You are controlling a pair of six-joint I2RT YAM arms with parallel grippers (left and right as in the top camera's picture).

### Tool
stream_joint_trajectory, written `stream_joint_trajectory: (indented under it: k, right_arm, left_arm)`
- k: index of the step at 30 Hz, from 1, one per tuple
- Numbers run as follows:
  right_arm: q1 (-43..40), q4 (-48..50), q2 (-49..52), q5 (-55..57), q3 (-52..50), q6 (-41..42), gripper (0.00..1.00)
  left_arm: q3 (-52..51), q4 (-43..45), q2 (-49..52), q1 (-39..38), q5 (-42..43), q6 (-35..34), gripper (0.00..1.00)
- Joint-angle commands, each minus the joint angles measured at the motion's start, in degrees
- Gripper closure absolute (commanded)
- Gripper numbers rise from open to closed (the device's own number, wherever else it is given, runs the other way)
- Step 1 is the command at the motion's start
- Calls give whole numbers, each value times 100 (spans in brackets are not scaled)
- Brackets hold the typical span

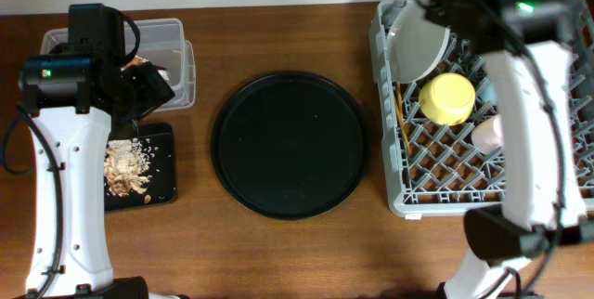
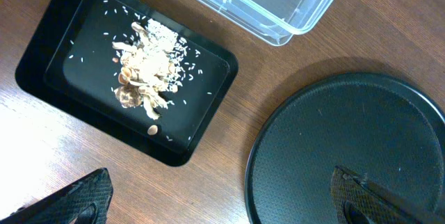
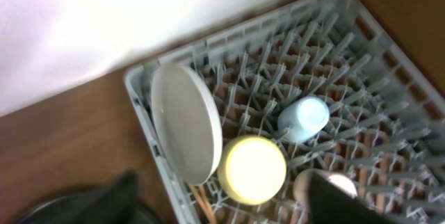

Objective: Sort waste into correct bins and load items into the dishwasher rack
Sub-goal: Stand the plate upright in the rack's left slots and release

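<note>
Platter between tub and rack

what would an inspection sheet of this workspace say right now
surface: wooden table
job's things: rack holds plate, yellow bowl, blue cup, pink cup, chopsticks; food scraps in small black tray; clear tub beside it
clutter: round black tray, nothing on it
grippers: left gripper open, holding nothing; right gripper open above the rack
cables: black cables along both arms
surroundings: white wall behind the rack
</note>
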Motion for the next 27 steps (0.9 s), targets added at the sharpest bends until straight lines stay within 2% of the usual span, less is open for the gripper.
stream_joint_trajectory:
  k: [1, 3, 5, 8, 14, 17, 23, 27]
  right_arm:
    - [-686, -37, 125, -605, 20, -22, 72]
    - [-1213, -33, 323, -1530, 20, -26, 95]
    - [-1611, 0, 540, -2293, 20, -31, 96]
    - [-2109, 205, 1095, -3862, 20, -555, 96]
    - [-2199, 304, 1969, -4568, 20, -592, 96]
    - [-2129, 402, 2190, -5281, 20, -1113, 96]
    - [-2028, 455, 2225, -6144, 28, -1484, 96]
    - [-2039, 444, 2181, -7296, 28, -1740, 96]
  left_arm:
    - [4, -7, 39, 28, -44, -15, 1]
    - [4, -7, 39, 28, -44, -15, 1]
    - [4, -7, 39, 28, -44, -15, 1]
    - [4, -4, 39, 28, -44, -15, 1]
    - [4, -4, 39, 28, -44, -15, 1]
    - [4, -7, 39, 28, -44, -15, 1]
    - [4, -7, 39, 28, -44, -15, 1]
    - [4, -7, 39, 28, -44, -15, 1]
